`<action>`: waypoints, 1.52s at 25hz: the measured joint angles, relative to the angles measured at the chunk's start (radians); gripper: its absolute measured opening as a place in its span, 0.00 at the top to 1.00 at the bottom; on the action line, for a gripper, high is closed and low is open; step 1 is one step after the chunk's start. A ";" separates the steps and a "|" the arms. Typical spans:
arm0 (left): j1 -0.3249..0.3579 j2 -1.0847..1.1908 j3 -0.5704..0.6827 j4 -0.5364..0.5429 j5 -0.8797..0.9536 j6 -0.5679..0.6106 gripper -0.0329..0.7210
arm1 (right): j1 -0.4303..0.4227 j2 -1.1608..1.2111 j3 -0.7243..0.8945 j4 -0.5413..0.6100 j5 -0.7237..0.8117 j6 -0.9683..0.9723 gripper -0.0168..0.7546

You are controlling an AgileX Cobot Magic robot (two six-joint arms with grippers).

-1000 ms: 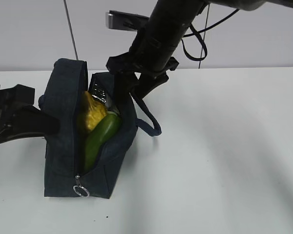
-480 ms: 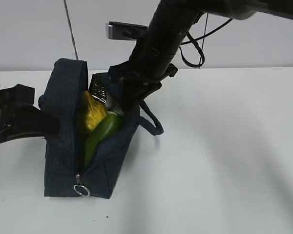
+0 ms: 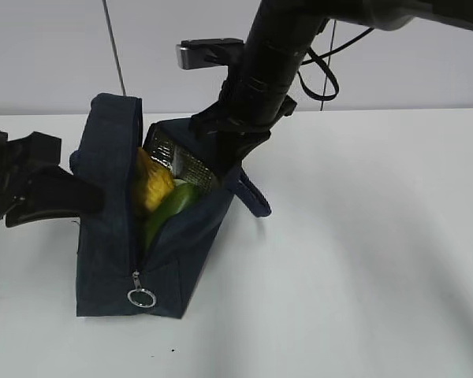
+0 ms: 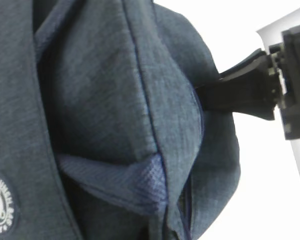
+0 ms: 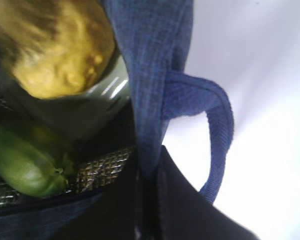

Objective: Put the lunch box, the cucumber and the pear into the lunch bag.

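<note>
White table carried the lunch bag, open, pear and cucumber inside. Left gripper was clamped on the bag's far wall. Right gripper pinched the rim beside the handle; lunch box sat under the pear.

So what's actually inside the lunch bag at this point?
Inside the open lunch bag, the pear and cucumber show against the silver lining. The right wrist view shows a pale green lid, presumably the lunch box, beneath the pear; the rest is covered.
</note>
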 joint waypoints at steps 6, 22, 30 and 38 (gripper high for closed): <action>-0.004 0.077 -0.105 -0.018 0.071 0.008 0.98 | 0.001 -0.051 0.000 -0.147 0.005 0.020 0.97; -0.236 0.236 -0.237 -0.027 0.008 0.008 0.98 | 0.001 -0.182 0.152 -0.316 0.028 0.054 0.97; -0.236 0.236 -0.238 0.031 0.012 0.008 0.98 | -0.001 -0.184 0.166 -0.247 0.021 0.056 0.97; -0.236 0.236 -0.238 0.012 0.036 0.008 0.98 | -0.001 -0.184 0.166 -0.204 -0.019 0.051 0.64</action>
